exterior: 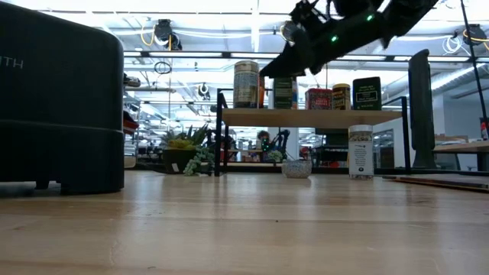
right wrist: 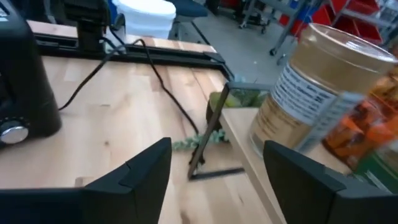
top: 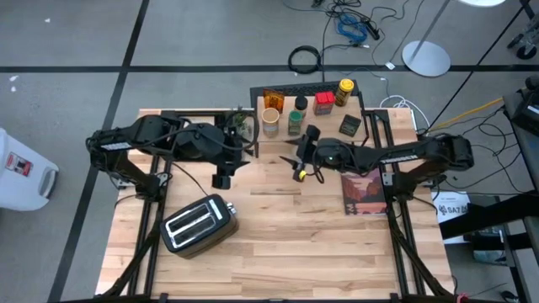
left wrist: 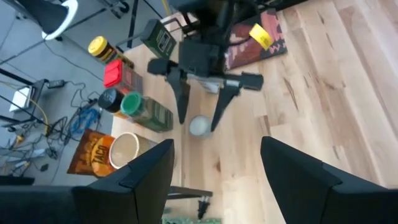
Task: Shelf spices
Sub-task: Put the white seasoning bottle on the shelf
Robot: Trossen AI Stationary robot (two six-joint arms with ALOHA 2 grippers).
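High view: the small raised shelf with a light wood top on black legs (top: 307,105) sits at the 12 o'clock edge of the light wood table (top: 278,244), its long axis running from 9 to 3 o'clock. On it stand upright a tan round tin (top: 270,120), an orange packet (top: 274,98), a green-capped jar (top: 296,119), a black-capped jar (top: 301,103), a red-lidded tin (top: 324,103), a yellow-lidded jar (top: 345,91) and a dark green box (top: 350,125).

The right tool (top: 292,160) hangs just off the shelf's 6 o'clock edge, pointing toward 9 o'clock, fingers spread with nothing between them. The left tool (top: 222,178) hovers at 9 o'clock of it, near a small green plant (top: 240,124), fingers parted and empty. A black toaster (top: 199,224) lies toward 7 o'clock, and a dark red book (top: 365,192) toward 4 o'clock.

The low view adds what the top view hides: a white-labelled spice bottle (exterior: 361,151) standing upright on the table in front of the shelf's right end, and a small pale bowl (exterior: 296,168) in front of its middle. The left wrist view shows the small pale bowl beyond the right tool's open fingers (left wrist: 181,99), with no visible contact.
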